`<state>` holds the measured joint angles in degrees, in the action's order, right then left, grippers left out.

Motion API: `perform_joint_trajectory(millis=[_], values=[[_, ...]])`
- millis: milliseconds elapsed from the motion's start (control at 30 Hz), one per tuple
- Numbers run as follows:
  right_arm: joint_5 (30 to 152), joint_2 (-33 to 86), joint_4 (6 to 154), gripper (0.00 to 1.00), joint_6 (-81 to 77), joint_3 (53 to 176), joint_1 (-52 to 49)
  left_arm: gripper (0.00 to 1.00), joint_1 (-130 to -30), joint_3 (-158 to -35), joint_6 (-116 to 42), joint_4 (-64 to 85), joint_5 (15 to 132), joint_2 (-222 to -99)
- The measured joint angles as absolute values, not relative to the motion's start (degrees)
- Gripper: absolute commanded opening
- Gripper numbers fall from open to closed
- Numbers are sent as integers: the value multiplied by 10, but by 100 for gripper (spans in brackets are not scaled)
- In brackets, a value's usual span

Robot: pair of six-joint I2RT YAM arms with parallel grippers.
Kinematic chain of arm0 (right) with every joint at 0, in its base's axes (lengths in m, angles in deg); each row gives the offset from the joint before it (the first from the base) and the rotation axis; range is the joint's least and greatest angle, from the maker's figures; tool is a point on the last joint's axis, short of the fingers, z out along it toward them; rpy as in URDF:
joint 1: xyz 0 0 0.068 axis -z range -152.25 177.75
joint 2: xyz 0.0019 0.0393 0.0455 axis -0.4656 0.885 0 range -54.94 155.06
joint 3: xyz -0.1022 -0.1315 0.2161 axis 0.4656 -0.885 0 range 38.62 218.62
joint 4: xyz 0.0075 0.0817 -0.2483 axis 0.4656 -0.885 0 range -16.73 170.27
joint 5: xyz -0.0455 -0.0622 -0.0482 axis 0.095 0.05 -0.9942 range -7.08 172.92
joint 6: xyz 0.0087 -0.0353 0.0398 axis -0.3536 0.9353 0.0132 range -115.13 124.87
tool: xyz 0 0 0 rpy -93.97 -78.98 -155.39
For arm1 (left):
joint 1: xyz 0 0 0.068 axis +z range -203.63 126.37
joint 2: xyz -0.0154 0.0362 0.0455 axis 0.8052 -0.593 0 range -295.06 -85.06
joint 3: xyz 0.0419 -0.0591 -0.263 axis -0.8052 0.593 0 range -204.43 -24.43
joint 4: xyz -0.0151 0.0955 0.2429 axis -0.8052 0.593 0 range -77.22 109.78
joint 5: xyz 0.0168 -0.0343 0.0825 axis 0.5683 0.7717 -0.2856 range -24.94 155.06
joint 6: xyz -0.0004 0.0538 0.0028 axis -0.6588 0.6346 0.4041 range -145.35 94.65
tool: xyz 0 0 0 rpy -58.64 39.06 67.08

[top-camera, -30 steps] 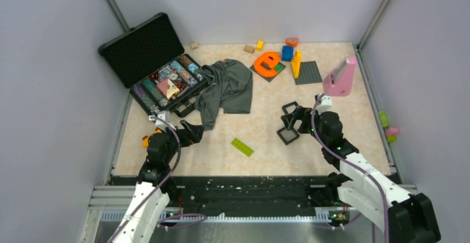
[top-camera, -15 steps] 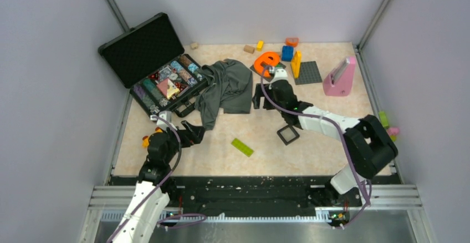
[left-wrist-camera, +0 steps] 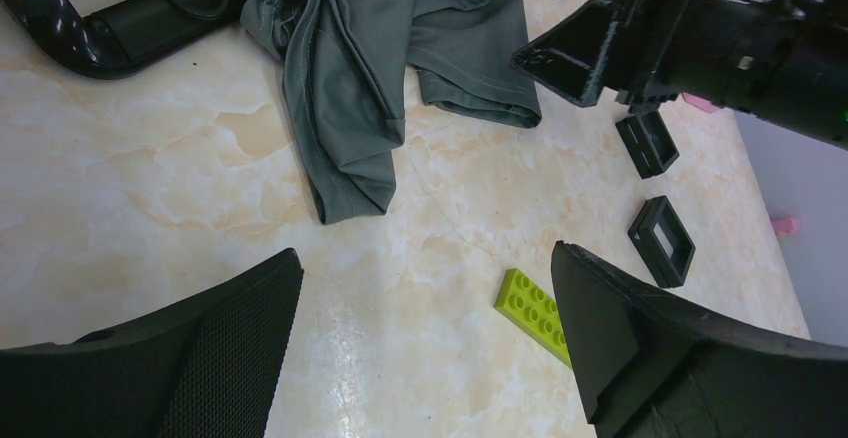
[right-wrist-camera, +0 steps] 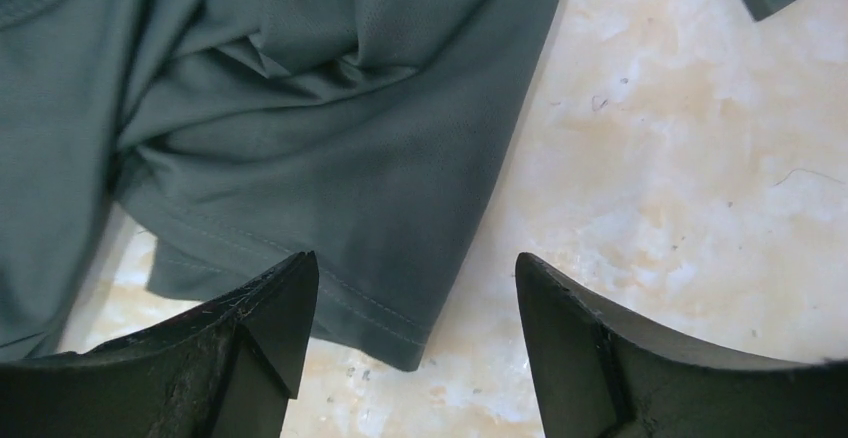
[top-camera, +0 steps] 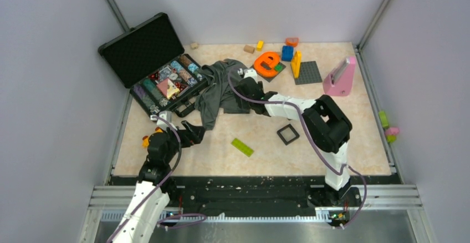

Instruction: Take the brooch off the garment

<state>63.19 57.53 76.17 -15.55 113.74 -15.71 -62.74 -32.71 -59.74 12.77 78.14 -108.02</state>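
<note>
The garment [top-camera: 224, 90] is a crumpled dark grey T-shirt lying left of centre, partly draped over the case's front. It also shows in the left wrist view [left-wrist-camera: 360, 58] and covers about the left half of the right wrist view [right-wrist-camera: 330, 108]. The brooch does not show in any view. My right gripper [top-camera: 244, 86] is open and empty, low over the garment's right hem corner [right-wrist-camera: 415, 263]; the left wrist view shows it too [left-wrist-camera: 590, 43]. My left gripper [top-camera: 191, 132] is open and empty over bare table just below the garment's lower sleeve [left-wrist-camera: 425, 253].
An open black case [top-camera: 161, 71] of small items stands at the back left. A green brick [top-camera: 242, 147] and a black square frame [top-camera: 288, 135] lie in front. An orange letter toy [top-camera: 267, 64], grey baseplate [top-camera: 307, 72] and pink object [top-camera: 339, 76] stand behind.
My right arm has swung from beside the black frames at the right middle, leftward and back, to the garment's right hem. The left arm has not moved.
</note>
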Motion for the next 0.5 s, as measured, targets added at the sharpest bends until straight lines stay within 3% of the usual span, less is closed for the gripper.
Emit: perform_joint_trajectory(millis=[67, 167, 200, 233, 267, 367, 500], values=[[624, 601, 746, 71, -154, 1156, -159, 98, -627, -327, -597, 128, 781, -1080], [618, 627, 729, 58, -152, 1169, -160, 97, -627, -327, -597, 128, 781, -1079], [618, 634, 727, 49, -157, 1172, -160, 97, -627, -327, -597, 127, 781, -1078], [618, 637, 726, 32, -155, 1177, -160, 97, -627, -327, -597, 127, 781, -1078], [618, 638, 722, 21, -154, 1182, -161, 97, -627, -327, -597, 127, 781, -1078], [621, 638, 713, 2, -157, 1186, -161, 96, -627, -327, -597, 127, 781, -1078], [627, 620, 710, 0, -162, 1162, -161, 94, -627, -327, -597, 127, 781, -1078]])
